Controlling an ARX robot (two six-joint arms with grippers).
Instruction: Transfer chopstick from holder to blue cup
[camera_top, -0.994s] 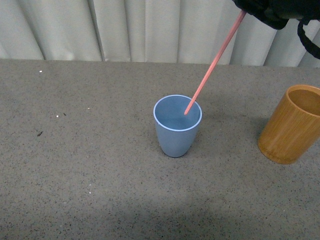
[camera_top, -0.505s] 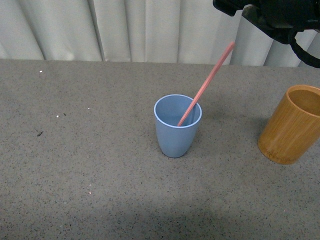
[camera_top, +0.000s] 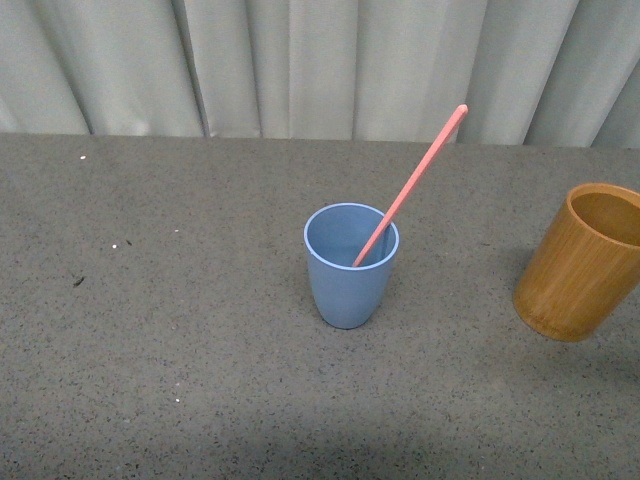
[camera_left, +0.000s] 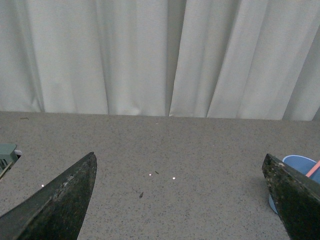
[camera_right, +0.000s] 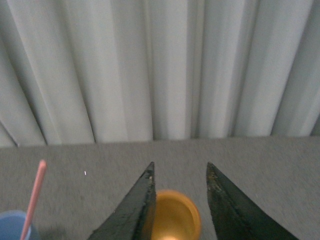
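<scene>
the chopstick (camera_top: 408, 186) stands in the blue cup (camera_top: 349, 266), lower end down inside against the cup's near-right inner wall, its long axis leaning up and away to the right in the front view so the free tip shows against the curtain (camera_top: 300, 65). it rests on the cup's rim and nothing of mine touches it. the cup stands upright near the middle of the grey desk (camera_top: 150, 350); the holder (camera_top: 583, 262) stands well apart to its right, its mouth showing only bare wood inside.

my left fingers (camera_left: 55, 205) are spread wide over bare desk, gripping nothing, with the blue cup at the edge of that view. my right fingers (camera_right: 132, 210) are parted too (a narrower gap), hovering above the holder, the chopstick's tip off to one side.
</scene>
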